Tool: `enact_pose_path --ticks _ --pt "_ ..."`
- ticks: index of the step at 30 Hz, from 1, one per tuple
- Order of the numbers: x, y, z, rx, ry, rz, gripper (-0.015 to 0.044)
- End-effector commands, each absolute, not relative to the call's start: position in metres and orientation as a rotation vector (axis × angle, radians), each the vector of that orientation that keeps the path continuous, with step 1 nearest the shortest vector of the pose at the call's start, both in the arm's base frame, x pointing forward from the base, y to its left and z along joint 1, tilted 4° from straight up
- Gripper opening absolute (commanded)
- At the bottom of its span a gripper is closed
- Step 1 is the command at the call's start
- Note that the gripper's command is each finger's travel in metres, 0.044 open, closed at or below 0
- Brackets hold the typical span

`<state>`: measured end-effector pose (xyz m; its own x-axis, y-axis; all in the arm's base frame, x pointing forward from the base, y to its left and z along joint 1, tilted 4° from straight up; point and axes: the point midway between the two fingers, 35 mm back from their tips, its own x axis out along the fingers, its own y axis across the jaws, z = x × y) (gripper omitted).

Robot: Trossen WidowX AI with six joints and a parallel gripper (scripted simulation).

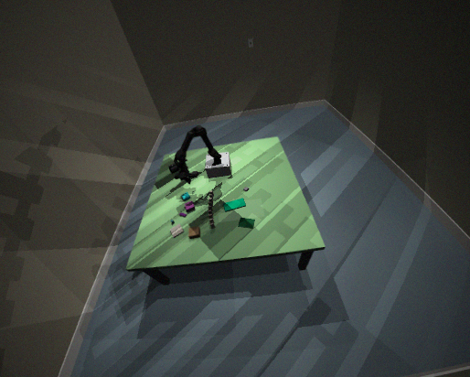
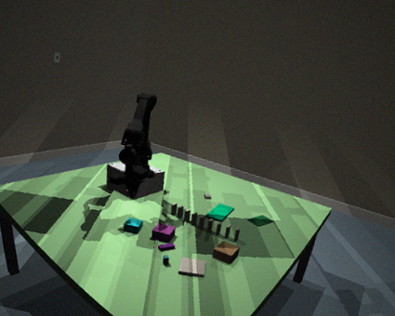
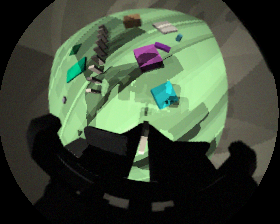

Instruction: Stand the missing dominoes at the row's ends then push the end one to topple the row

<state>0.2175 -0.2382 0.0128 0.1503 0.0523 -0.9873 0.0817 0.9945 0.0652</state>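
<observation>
My gripper (image 1: 194, 177) (image 2: 134, 193) (image 3: 145, 126) is shut on a pale domino, which shows between the fingertips in the wrist view (image 3: 143, 145). The fingers are above the table near the robot's base, beyond the row's base-side end. They hide most of the held domino, and it is too dark in the top and exterior views to make it out. Several dominoes stand upright in a slightly curved row; a middle one (image 1: 210, 210) (image 2: 201, 222) (image 3: 99, 53) shows in all three views. The gripper is apart from the row.
A cyan block (image 1: 185, 197) (image 2: 133, 225) (image 3: 164, 95) and a magenta block (image 1: 189, 206) (image 2: 164, 232) (image 3: 148, 56) lie beside the row. A brown block (image 1: 194, 232) (image 2: 225, 252) is near its far end. A green flat piece (image 1: 235, 204) (image 2: 220, 212) lies on the other side.
</observation>
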Motion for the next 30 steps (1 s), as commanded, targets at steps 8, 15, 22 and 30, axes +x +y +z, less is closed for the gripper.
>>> enact_pose_path --ticks 8,15,22,30 --pt "0.229 -0.257 -0.020 0.198 1.170 -0.080 0.0026" --pt "0.233 -0.267 -0.033 0.229 1.011 -0.107 0.0026" --pt "0.232 -0.274 -0.041 0.244 0.855 -0.125 0.0026" --pt "0.227 -0.277 -0.044 0.243 0.684 -0.134 0.0026"
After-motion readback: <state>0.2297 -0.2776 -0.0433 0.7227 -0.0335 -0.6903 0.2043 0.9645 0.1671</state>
